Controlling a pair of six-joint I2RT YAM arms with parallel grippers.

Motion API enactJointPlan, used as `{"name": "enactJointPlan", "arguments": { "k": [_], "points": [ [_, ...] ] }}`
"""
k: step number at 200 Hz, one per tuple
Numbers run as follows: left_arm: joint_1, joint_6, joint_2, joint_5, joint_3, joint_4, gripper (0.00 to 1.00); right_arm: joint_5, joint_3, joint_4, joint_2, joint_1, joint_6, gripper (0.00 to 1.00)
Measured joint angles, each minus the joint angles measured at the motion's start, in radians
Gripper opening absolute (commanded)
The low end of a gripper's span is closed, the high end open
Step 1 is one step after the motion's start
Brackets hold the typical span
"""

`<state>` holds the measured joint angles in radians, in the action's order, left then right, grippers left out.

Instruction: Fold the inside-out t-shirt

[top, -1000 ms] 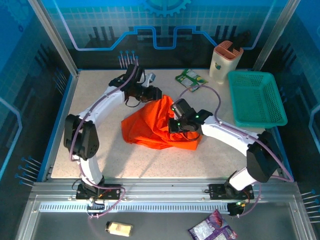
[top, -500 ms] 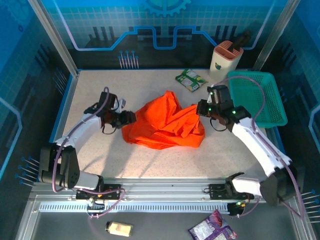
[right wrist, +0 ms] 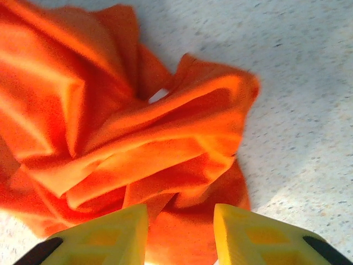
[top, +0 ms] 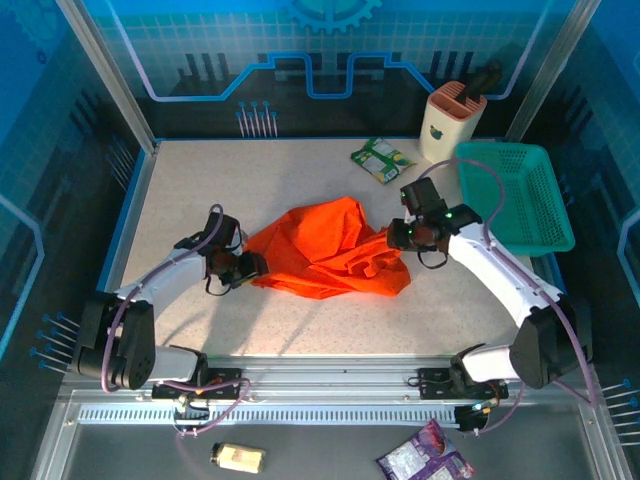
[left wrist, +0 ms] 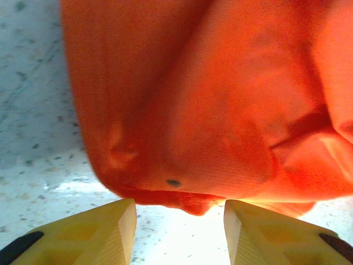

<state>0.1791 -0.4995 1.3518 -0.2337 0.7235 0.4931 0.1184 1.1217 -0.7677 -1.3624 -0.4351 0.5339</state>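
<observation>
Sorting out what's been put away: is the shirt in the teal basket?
No, the shirt lies crumpled on the table, apart from the basket.

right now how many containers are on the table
2: the teal mesh basket at the far right of the table, and a beige holder with an orange top behind its left corner. The crumpled t-shirt could hide something small.
</observation>
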Motion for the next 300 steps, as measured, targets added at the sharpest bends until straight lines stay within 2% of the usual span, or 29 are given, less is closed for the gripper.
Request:
{"name": "enactJointPlan", "arguments": {
  "k": [34,49,80,99,112,141,147,153,171,204,247,300],
  "points": [
    [0.0,-0.018,-0.02,0.067,-0.022,0.004,0.46,0.023,0.0,-0.028,-0.012,-0.156,0.024,0.42],
    [0.0,-0.026,-0.041,0.081,-0.037,0.007,0.46,0.028,0.003,-0.027,-0.063,-0.208,0.036,0.43],
    [0.0,-0.032,-0.049,0.08,-0.068,0.0,0.45,0.061,0.032,-0.021,-0.234,-0.253,0.043,0.49],
    [0.0,-0.047,-0.044,0.071,-0.087,-0.01,0.45,0.092,0.063,-0.021,-0.327,-0.259,0.045,0.49],
    [0.0,-0.053,-0.032,0.063,-0.095,-0.026,0.45,0.116,0.083,-0.021,-0.369,-0.259,0.041,0.41],
    [0.0,-0.058,0.011,0.055,-0.099,-0.065,0.35,0.169,0.127,-0.032,-0.397,-0.259,0.026,0.05],
    [0.0,-0.06,0.02,0.053,-0.099,-0.072,0.33,0.178,0.136,-0.033,-0.393,-0.259,0.024,0.0],
    [0.0,-0.066,0.027,0.053,-0.099,-0.08,0.3,0.187,0.143,-0.032,-0.385,-0.259,0.023,0.0],
    [0.0,-0.074,0.037,0.052,-0.098,-0.099,0.23,0.198,0.151,-0.034,-0.334,-0.254,0.0,0.0],
    [0.0,-0.077,0.041,0.04,-0.096,-0.14,0.0,0.193,0.193,-0.055,-0.2,-0.216,-0.02,0.0],
    [-0.011,-0.049,0.04,0.038,0.017,-0.118,0.0,0.168,0.295,-0.088,-0.076,-0.132,-0.055,0.0],
    [-0.152,0.035,0.005,0.019,0.419,-0.044,0.0,0.159,0.634,-0.183,-0.038,0.016,-0.159,0.0]
  ]
}}
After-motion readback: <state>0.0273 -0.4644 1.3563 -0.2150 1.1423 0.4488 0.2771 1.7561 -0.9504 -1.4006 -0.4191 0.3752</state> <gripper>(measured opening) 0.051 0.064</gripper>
